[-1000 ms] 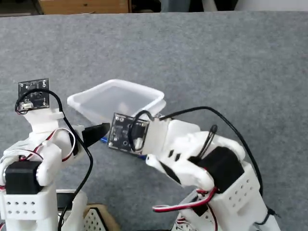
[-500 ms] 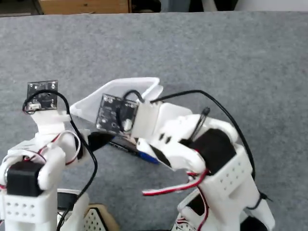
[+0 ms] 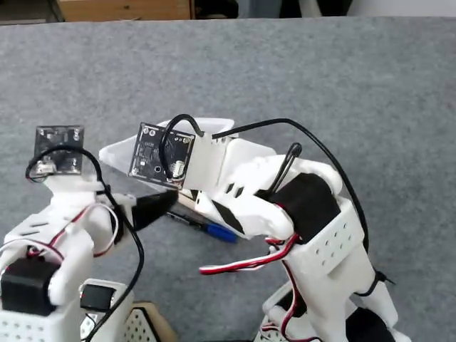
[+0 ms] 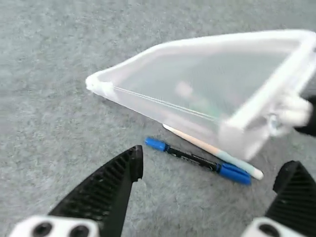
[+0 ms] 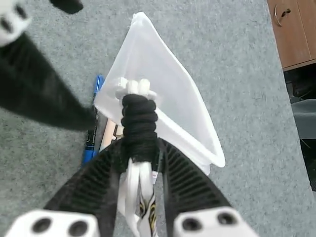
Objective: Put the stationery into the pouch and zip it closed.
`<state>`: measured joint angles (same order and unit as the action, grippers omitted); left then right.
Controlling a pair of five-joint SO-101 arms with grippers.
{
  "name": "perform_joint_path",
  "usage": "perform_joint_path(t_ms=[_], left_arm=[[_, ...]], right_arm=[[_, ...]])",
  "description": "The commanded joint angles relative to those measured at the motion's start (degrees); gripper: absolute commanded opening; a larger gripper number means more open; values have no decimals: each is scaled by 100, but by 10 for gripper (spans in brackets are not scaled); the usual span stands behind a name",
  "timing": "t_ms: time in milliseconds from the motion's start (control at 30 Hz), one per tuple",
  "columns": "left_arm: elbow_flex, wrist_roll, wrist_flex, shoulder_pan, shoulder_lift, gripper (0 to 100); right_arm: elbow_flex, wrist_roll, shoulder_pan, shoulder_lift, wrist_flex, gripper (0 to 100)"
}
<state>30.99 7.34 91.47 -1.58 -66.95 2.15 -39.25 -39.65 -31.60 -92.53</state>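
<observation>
high view: pouch hangs from the right arm, two pens loose on the grey worktop

a grey, felt-like worktop (image 3: 356,85) carries everything. beyond its far edge stands a strip of light wooden furniture (image 3: 125,8). in the right wrist view a wooden cabinet door (image 5: 294,29) with a small metal handle stands past the worktop's edge, with dark floor below it.

the pouch (image 3: 117,153) is milky white and translucent, with a thicker white rim. it sits left of the worktop's middle, toward the near edge and just ahead of both arm bases. it is tilted, higher at the end where it is held. whether its mouth is zipped cannot be told. something pale shows faintly through its wall in the left wrist view, too dim to name.

the right gripper (image 5: 140,148) is clamped on a black cord (image 5: 139,121) that ends in white knots at the pouch's corner.

two pens lie side by side on the worktop beside the pouch's lower edge, on the near side. one is a marker (image 4: 197,159) with a black barrel and blue at both ends. the other is a cream pen (image 4: 195,143) with a pale bluish tip, partly tucked under the pouch's corner.

the left gripper (image 4: 213,168) is above the marker with its black fingers spread wide and nothing between them.
</observation>
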Motion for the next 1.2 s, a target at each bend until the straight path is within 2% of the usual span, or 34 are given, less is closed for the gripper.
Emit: perform_joint_path(t_ms=[0,233,567,767,1167], left_arm=[[84,-158,-334,242,26,431],[259,-334,-360,259,26,431],[1376,-290,-1222,277,26,406],[1349,-334,-1319,268,26,336],[1253,-299,-1424,233,35,332]], right_arm=[[251,9,-97,4,-26,12],[259,-18,-88,4,-18,12],[259,-18,-88,-4,-18,12],[259,0,-88,-4,-18,12],[259,18,-88,-4,-18,12]])
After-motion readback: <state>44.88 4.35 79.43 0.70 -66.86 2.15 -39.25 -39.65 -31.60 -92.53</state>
